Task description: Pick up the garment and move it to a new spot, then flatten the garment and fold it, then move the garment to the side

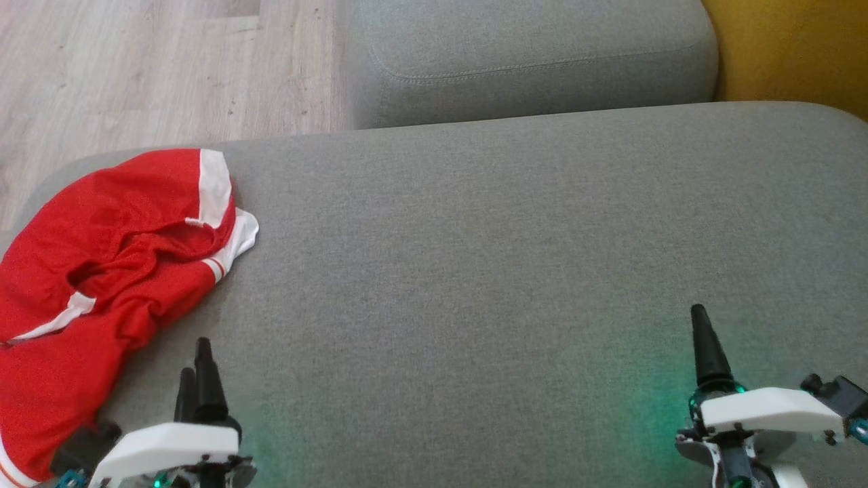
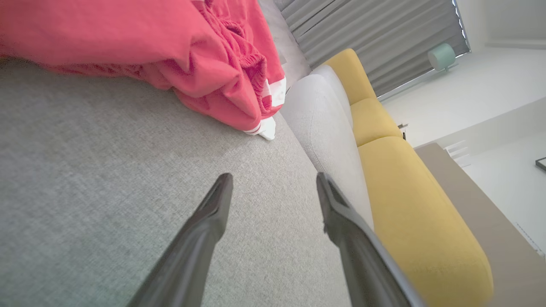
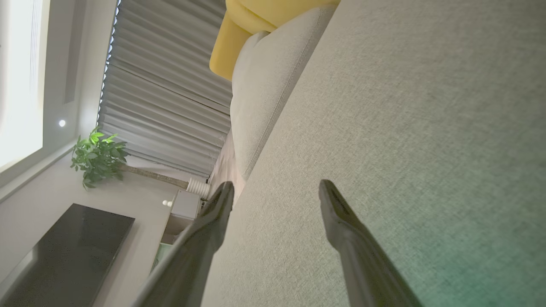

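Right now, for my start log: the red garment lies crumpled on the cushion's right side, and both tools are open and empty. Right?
Not quite. The garment lies crumpled on the cushion's left side, near the left tool, as the head view shows. The left tool and the right tool are indeed open and empty.

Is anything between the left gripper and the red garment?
Nothing visible: only bare grey cushion lies between the open left gripper and the garment, crumpled just left of it.
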